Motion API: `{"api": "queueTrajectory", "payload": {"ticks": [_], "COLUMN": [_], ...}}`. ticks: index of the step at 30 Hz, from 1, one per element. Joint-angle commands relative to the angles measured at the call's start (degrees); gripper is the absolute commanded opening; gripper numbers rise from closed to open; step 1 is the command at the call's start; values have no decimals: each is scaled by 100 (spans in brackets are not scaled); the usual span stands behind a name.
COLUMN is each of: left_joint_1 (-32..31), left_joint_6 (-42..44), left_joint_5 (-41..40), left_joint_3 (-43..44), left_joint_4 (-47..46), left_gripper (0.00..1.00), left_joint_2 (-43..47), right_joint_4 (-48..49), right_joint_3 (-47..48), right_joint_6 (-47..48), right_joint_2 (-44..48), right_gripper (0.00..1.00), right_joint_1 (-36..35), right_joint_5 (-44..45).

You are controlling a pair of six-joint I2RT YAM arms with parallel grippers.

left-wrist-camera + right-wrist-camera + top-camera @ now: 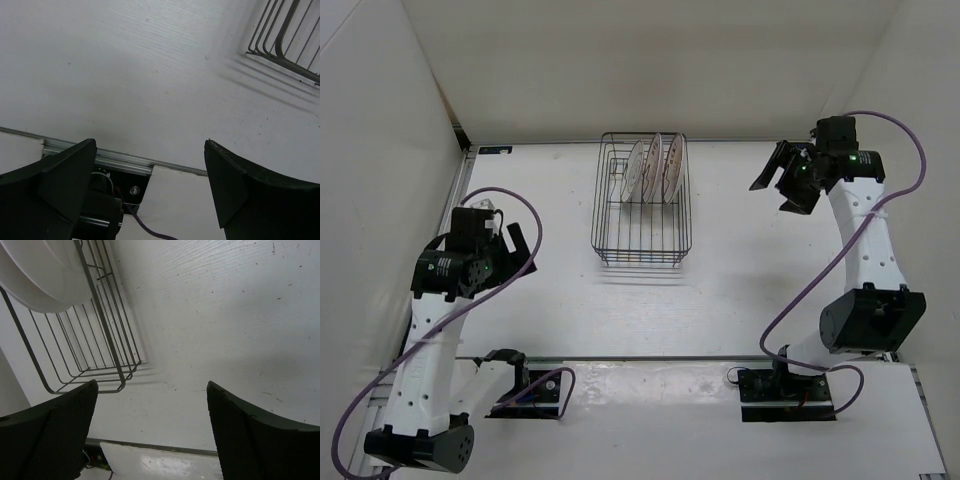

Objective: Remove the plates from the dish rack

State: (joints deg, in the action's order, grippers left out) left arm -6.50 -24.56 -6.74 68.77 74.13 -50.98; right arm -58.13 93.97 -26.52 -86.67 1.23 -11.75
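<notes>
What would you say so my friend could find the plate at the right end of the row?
On the white table, find the dark wire dish rack in the middle, near the back wall. Three white plates stand on edge at its far end. Yours is the rightmost plate: it has a plate only on its left, and rack wire on its right.

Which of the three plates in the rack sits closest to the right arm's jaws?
The rightmost plate, at the right of the dish rack; the middle plate and leftmost plate stand farther from the right gripper.
</notes>
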Motion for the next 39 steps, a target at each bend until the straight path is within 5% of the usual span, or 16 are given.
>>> {"api": "queueTrajectory", "payload": {"ticks": [1, 7, 10, 12, 16, 23, 32, 39], "left_joint_1": [-18, -52, -272, -395, -396, -431, -545, -554], "left_joint_6": [-259, -401, -507, -287, 3, 29, 294, 355], "left_joint_5": [445, 429, -29, -73, -353, -231, -161, -169], "left_joint_3": [-117, -242, 144, 321, 251, -495, -619, -733], "left_joint_4": [753, 453, 1110, 1139, 1192, 929, 884, 849], "left_gripper": [100, 100, 100, 100, 100, 100, 100, 100], "left_joint_2": [429, 616, 353, 300, 422, 536, 378, 335], "right_joint_4": [144, -121, 1187, 1375, -99, 214, 1093, 1480], "right_joint_3": [244, 25, -352, 354, 2779, 4418, 4252, 3971], "right_joint_6": [-175, -458, -222, -398, 15, 68, 875, 922], "right_joint_2": [458, 608, 653, 170, -1482, -3159, -3610, -3787], "right_gripper": [90, 90, 90, 90, 90, 90, 85, 80], "right_joint_1": [26, 114, 70, -437, -1739, -2863, -3560, -3613], "right_joint_5": [119, 1130, 64, -168, 1582, 2676, 4732, 5262]}}
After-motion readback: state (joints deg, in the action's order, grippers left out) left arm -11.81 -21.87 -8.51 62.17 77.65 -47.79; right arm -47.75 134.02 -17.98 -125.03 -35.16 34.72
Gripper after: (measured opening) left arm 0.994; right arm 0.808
